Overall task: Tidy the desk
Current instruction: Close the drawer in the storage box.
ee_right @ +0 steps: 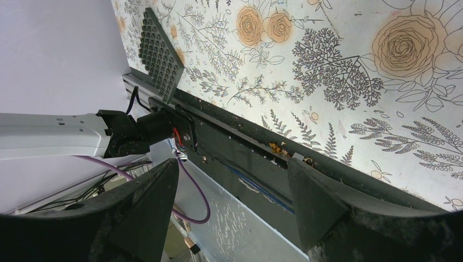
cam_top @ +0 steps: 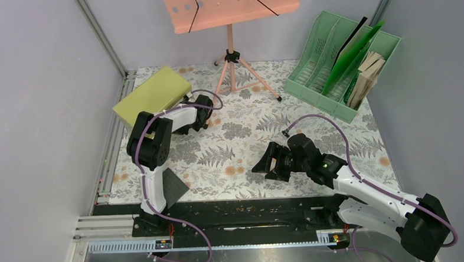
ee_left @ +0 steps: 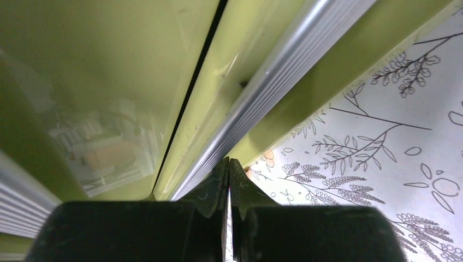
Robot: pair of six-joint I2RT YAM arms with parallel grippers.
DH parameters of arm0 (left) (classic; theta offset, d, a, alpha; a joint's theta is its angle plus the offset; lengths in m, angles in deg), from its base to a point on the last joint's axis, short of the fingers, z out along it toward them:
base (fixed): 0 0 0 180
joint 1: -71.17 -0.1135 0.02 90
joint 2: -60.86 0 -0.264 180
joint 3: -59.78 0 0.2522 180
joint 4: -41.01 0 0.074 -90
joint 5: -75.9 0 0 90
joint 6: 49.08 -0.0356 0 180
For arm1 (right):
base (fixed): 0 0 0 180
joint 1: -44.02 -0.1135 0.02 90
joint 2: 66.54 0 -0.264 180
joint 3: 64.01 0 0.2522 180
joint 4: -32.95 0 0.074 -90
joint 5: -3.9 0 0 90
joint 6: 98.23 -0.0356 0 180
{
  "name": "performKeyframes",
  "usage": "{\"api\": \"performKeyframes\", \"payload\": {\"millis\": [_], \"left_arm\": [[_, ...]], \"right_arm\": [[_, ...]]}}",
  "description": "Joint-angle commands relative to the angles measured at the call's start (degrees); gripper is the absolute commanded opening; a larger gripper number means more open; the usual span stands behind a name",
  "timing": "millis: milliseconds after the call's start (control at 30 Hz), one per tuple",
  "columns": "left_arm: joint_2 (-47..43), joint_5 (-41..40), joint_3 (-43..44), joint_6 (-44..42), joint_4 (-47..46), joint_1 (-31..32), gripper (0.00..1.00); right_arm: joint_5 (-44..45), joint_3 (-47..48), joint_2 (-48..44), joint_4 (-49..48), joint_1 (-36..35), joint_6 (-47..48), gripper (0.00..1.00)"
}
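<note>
Two arms stood over your desk (cam_top: 236, 139), the fern-and-flower tabletop that filled the floor of the grey-walled booth between its metal rails. You had the left gripper (ee_left: 229, 164) clenched, its jaws pressed flat together with nothing between them. Its tips sat just beside a ribbed silver strip (ee_left: 273, 82) on the face of the olive-yellow cabinet (cam_top: 152, 94), which stood in the desk's far left corner; whether they touched the strip could not be told. Your right gripper (cam_top: 266, 164) hung spread wide and empty, low over the middle of the desk and facing the near edge. Its wrist view looked past both fingers to the black base rail (ee_right: 235, 147) and a dark perforated panel (ee_right: 159, 52) lying on the desk by the left arm's base. At the back, a pink music stand (cam_top: 230, 10) rose on its tripod. In the far right corner, a mint-green file rack (cam_top: 310, 74) held a green folder (cam_top: 356, 52), a black sheet (cam_top: 350, 40) and pale wooden pieces (cam_top: 366, 75).
</note>
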Motion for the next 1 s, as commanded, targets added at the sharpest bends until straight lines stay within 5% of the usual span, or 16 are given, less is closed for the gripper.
{"api": "performKeyframes", "payload": {"millis": [0,367,700,967], "left_arm": [[-0.46,-8.22,-0.19,0.75,-3.98,-1.72,0.00],[-7.35,-0.35,-1.94,1.14,-3.88,0.19,0.00],[-20.65,6.34,-9.27,1.23,-5.38,13.95,0.05],[-37.72,27.99,-14.32,9.13,-5.29,16.61,0.19]], "right_arm": [[0.54,1.07,-0.28,-0.04,-0.40,0.91,0.80],[0.82,0.78,-0.59,-0.15,-0.40,0.73,0.80],[1.09,0.67,-0.81,-0.51,-0.33,0.54,0.80],[1.73,-0.49,-2.81,0.24,-0.37,0.46,0.80]]}}
